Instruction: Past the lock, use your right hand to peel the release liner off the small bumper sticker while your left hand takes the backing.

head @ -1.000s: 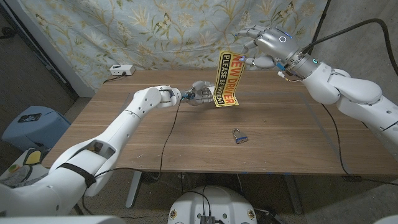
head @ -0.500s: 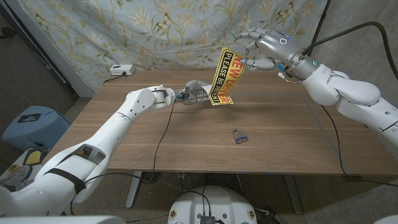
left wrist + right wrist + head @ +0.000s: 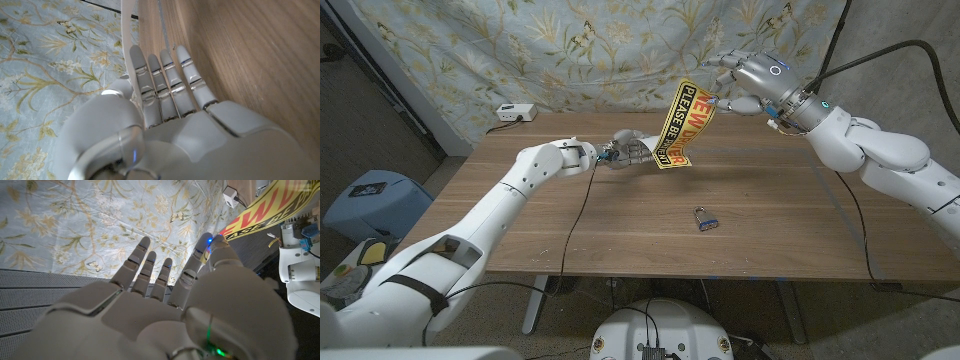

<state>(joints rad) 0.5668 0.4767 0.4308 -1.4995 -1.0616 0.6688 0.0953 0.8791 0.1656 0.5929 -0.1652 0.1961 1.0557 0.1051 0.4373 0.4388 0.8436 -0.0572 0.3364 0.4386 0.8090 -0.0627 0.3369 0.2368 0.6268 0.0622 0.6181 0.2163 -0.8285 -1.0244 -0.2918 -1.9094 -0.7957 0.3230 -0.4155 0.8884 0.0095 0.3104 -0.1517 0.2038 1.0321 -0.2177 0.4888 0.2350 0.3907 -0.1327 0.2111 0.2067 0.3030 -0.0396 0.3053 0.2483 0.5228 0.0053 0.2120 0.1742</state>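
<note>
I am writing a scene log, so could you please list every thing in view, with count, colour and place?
bumper sticker: one, yellow with red and black letters, held in the air above the far side of the table between both hands.
lock: one, silver with a blue part, lying on the table nearer the robot, apart from both hands.
power adapter: one, white, at the table's far left corner.
table: one, brown wood.
curtain: one, pale blue with a plant pattern, behind the table.
left hand: white, holds the sticker's lower end.
right hand: white, pinches the sticker's upper end.
</note>
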